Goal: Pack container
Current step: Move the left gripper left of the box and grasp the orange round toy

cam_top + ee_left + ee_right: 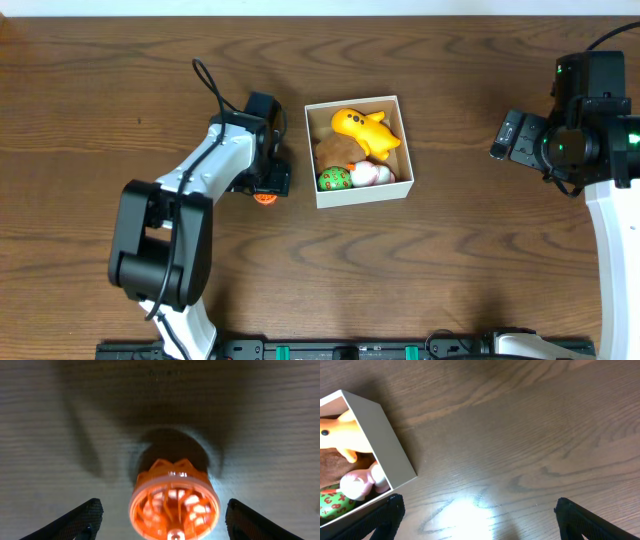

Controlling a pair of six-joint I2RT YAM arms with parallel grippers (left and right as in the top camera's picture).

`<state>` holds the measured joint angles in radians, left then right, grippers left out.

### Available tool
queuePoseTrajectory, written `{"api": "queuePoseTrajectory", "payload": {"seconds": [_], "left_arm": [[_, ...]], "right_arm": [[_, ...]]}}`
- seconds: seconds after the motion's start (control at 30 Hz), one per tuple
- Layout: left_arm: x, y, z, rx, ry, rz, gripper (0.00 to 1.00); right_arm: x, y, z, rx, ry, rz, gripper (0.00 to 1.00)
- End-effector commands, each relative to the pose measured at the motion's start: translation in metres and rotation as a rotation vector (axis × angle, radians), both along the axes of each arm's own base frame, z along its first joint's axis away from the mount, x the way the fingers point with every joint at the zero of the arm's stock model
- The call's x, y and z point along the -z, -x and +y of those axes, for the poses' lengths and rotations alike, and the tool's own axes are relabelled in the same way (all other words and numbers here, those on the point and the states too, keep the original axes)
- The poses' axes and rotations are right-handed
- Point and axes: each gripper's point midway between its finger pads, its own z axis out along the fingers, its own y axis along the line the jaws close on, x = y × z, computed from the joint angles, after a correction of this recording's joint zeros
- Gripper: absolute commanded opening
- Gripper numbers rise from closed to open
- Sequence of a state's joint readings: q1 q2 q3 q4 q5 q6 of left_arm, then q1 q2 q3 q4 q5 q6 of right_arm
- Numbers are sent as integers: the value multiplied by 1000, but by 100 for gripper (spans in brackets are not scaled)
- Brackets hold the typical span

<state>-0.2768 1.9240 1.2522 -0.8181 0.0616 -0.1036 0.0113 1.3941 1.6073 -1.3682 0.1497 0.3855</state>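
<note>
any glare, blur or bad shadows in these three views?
Overhead: even light and sharp, container walls crisp. Left wrist: orange toy blown out and glowing, heavy shadow on the table behind it, wood grain soft. Right wrist: bright glare patch on the table, the rest readable.

One container (365,191); four toys (362,128) (336,150) (334,179) (369,173) inside it; one orange toy (264,198) outside; two arms (205,165) (592,130).
</note>
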Motion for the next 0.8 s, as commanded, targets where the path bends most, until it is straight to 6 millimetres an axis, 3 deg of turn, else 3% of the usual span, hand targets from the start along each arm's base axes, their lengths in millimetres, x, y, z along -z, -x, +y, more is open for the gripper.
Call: {"api": "queuePoseTrajectory", "payload": {"seconds": [0.0,0.27,0.57,0.77], "left_arm": [[9,4,0,9,-1,28,80],[15,1,-1,9,-1,28,79],[15,1,-1,9,-1,29,59],[15,2,-1,9,-1,29,57]], "right_arm": [[1,0,-1,0,1,6,99],[1,0,-1,0,1,5,99],[1,0,-1,0,1,5,99],[1,0,-1,0,1,5,99]]}}
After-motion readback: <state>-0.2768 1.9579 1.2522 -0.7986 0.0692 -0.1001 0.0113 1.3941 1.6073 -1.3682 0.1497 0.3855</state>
